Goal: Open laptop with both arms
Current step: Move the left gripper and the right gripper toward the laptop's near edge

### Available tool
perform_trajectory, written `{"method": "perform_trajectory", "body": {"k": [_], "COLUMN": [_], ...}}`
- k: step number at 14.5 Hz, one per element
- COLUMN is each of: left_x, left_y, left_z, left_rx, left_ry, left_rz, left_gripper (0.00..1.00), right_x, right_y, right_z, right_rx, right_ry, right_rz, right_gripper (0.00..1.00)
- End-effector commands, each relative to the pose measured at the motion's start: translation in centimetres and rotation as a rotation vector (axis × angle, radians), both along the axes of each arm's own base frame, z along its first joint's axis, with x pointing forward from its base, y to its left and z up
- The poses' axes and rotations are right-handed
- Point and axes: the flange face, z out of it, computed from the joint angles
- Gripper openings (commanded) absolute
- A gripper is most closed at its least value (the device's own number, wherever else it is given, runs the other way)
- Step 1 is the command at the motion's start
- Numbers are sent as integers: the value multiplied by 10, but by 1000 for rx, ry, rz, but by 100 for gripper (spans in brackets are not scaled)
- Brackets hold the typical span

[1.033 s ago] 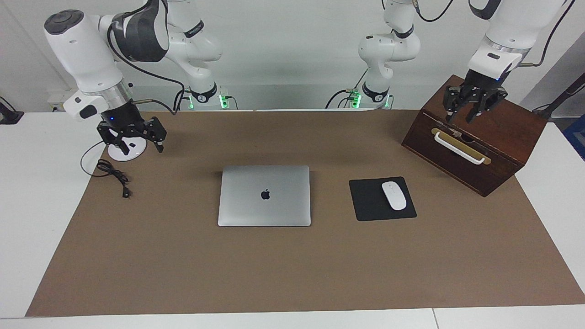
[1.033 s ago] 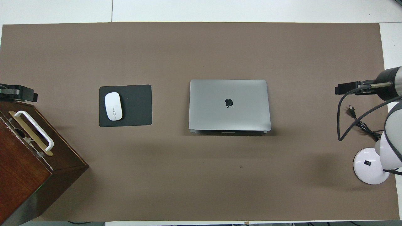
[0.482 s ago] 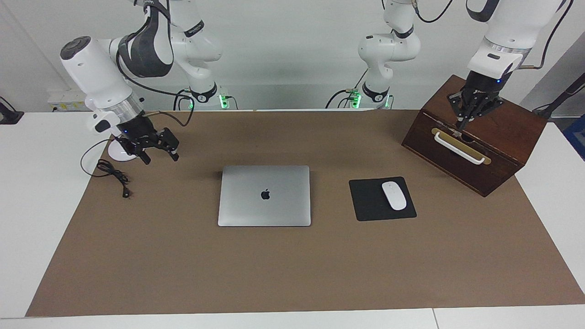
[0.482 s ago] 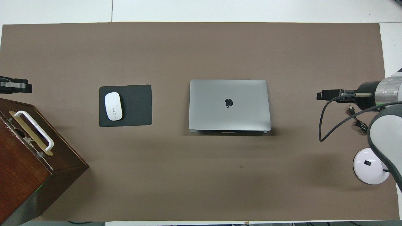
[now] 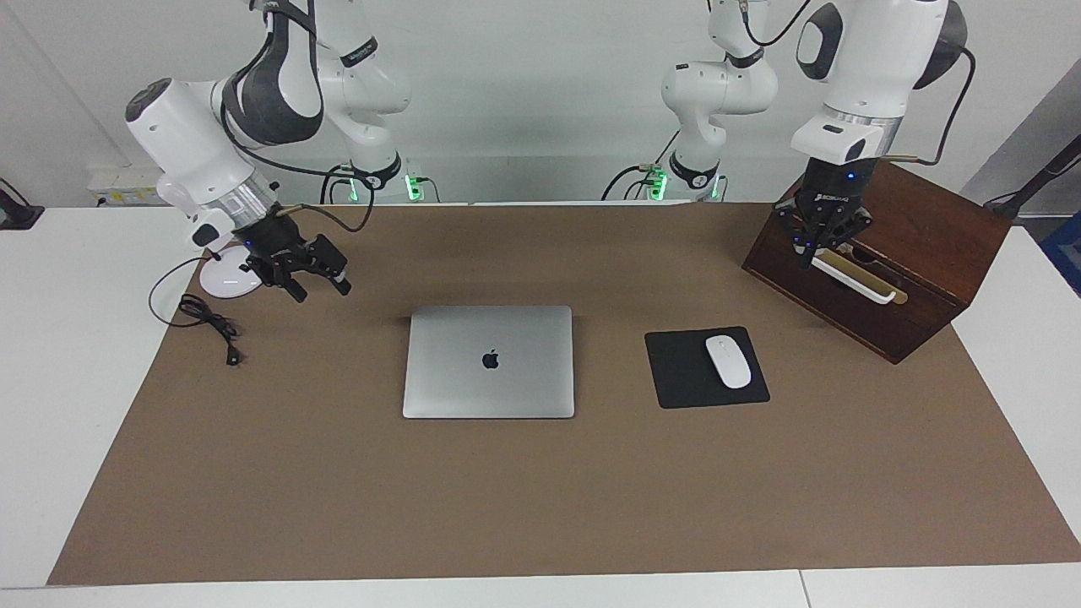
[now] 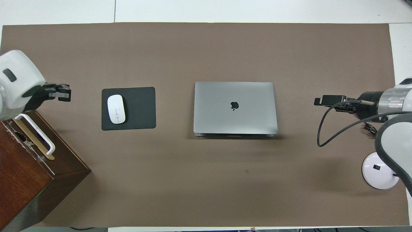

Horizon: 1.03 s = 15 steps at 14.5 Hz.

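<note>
The laptop point(image 5: 488, 361) point(image 6: 235, 108) lies closed on the brown mat, silver lid up with the dark apple logo showing. My right gripper point(image 5: 319, 290) point(image 6: 322, 100) hangs well above the mat toward the right arm's end of the table, a short gap from the laptop's side edge. Its fingertips stand apart with nothing between them. My left gripper point(image 5: 806, 256) point(image 6: 65, 93) is up by the wooden box's front, past the mouse pad from the laptop, fingertips together and holding nothing.
A black mouse pad point(image 5: 676, 371) with a white mouse point(image 5: 728, 361) lies beside the laptop toward the left arm's end. A wooden box point(image 5: 929, 245) with a white handle point(image 5: 853, 283) stands there too. A round white base point(image 5: 224, 280) and a black cable point(image 5: 211, 325) lie under the right arm.
The left gripper went from open to shut and moved off the box top toward the mouse pad. The right gripper moved from over the white base toward the laptop.
</note>
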Motion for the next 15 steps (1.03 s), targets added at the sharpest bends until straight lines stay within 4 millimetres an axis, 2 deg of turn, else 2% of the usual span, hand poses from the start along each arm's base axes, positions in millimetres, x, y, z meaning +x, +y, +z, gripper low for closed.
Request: {"method": "perform_trajectory", "body": {"k": [1, 2, 5, 9, 12, 15], "left_x": [-24, -24, -30, -36, -50, -67], "left_y": [-10, -16, -32, -53, -70, -91], "left_z": [-16, -20, -49, -73, -106, -138], "left_rx": [-4, -10, -27, -44, -60, -78], "left_ry": [-71, -96, -150, -209, -253, -282], "left_rz": [-45, -56, -87, -129, -170, -220], "left_gripper": [0, 0, 0, 0, 0, 0], "right_x": [-24, -26, -29, -43, -52, -54], "right_y": [4, 6, 14, 53, 81, 110], "right_z": [-5, -8, -8, -17, -35, -45], "right_rx": [73, 85, 134, 200, 226, 255], "right_ry": [-18, -11, 6, 21, 31, 42], "right_rz": [-31, -44, -92, -198, -264, -335], "right_gripper": [100, 100, 100, 100, 100, 100]}}
